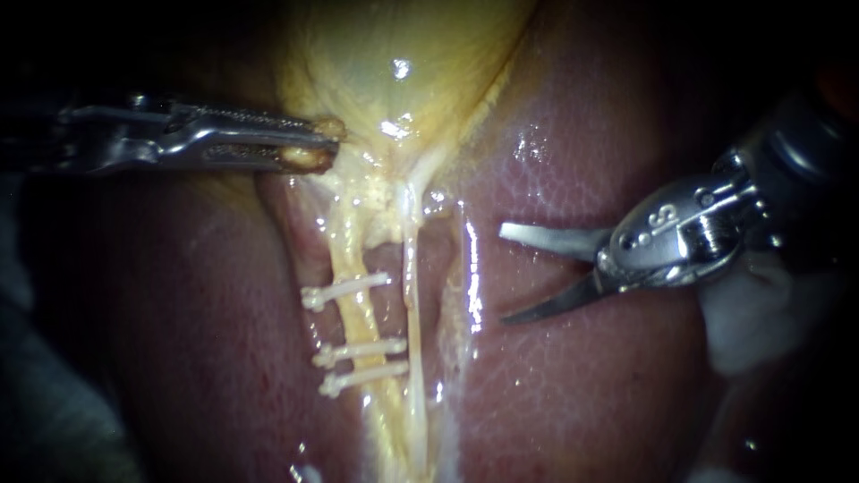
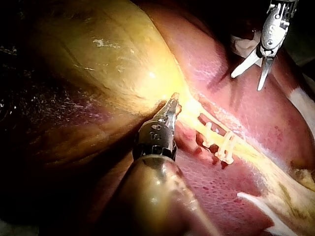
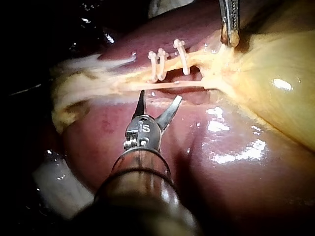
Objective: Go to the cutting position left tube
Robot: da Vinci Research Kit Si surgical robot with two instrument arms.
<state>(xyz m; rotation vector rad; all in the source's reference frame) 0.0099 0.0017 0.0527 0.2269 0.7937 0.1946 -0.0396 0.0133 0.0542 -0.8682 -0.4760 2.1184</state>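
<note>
Left instrument (image 1: 333,146): entering from the left; its claw is gripping yellow tissue at the gallbladder's (image 1: 403,54) narrow end.
Right instrument (image 1: 506,275): its claw is standing wide open, blades spread, holding nothing, hovering over the liver (image 1: 582,385).
Left tube (image 1: 353,313): lying between the instruments, carrying three white clips (image 1: 344,292), apart from the blades.
Right tube (image 1: 412,295): thin, running beside it, nearer the blades.
Markings: a stamped mark is showing on the right instrument's housing.
Right wrist view only: blade tips are sitting just short of the thin tube.
Left wrist view only: the gallbladder's broad body is showing.
</note>
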